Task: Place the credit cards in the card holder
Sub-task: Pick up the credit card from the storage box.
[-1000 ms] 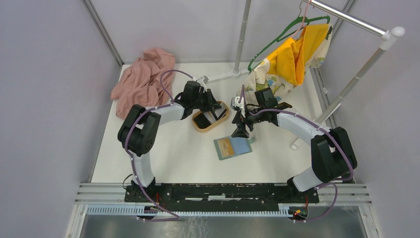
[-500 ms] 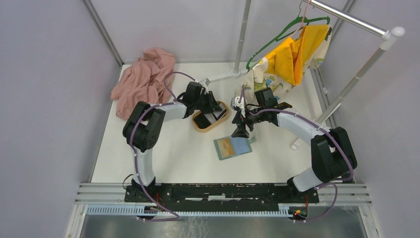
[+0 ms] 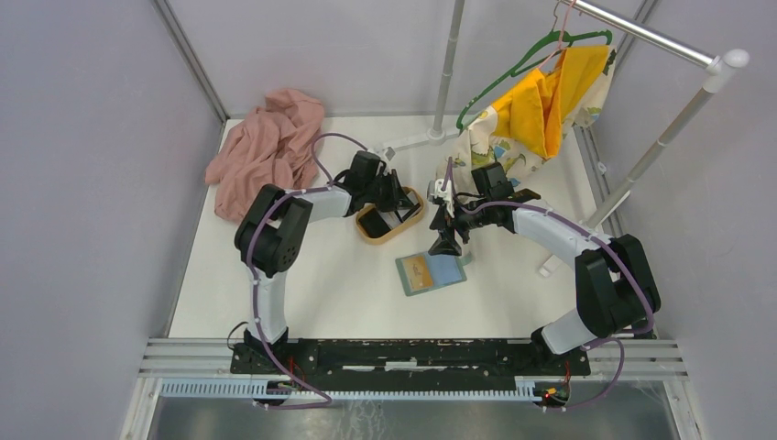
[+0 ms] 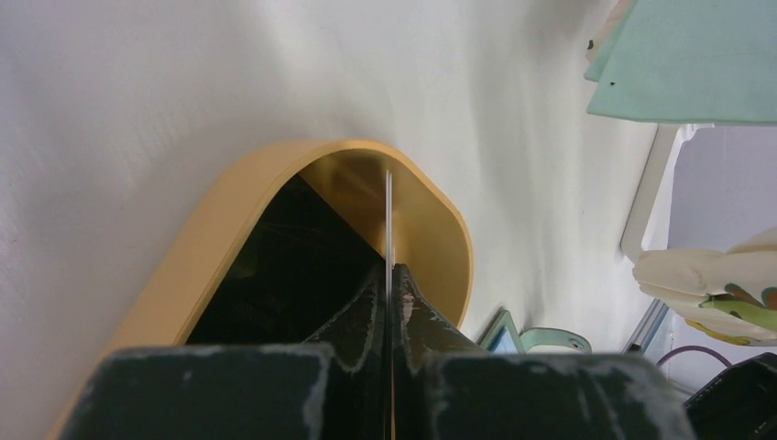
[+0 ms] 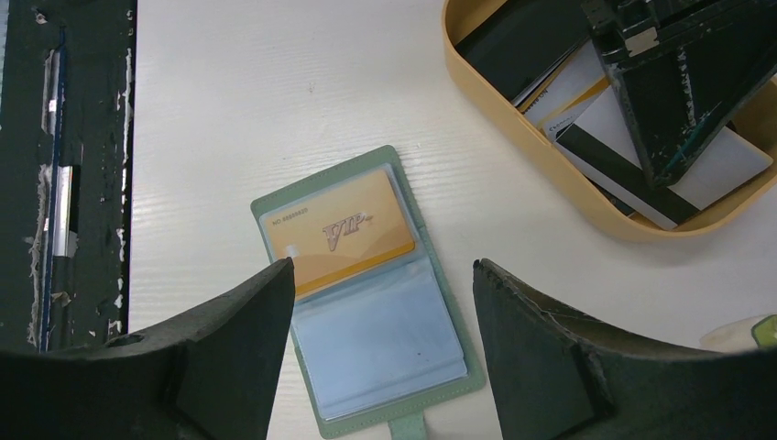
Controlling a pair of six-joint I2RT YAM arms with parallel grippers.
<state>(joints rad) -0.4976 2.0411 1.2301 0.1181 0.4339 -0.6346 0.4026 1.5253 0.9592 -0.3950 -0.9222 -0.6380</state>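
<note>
The card holder (image 5: 371, 316) is seen laid open, a tan VIP card (image 5: 339, 234) slotted inside; black and white credit cards (image 5: 733, 170) are piled in the tray (image 5: 536, 158).

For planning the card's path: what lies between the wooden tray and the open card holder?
Nothing: bare white table separates tray and card holder, seen in the right wrist view.

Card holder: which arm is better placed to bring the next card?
Left: the left hand pinches a credit card at the tray. The right hand hovers open, empty, over the card holder.
</note>
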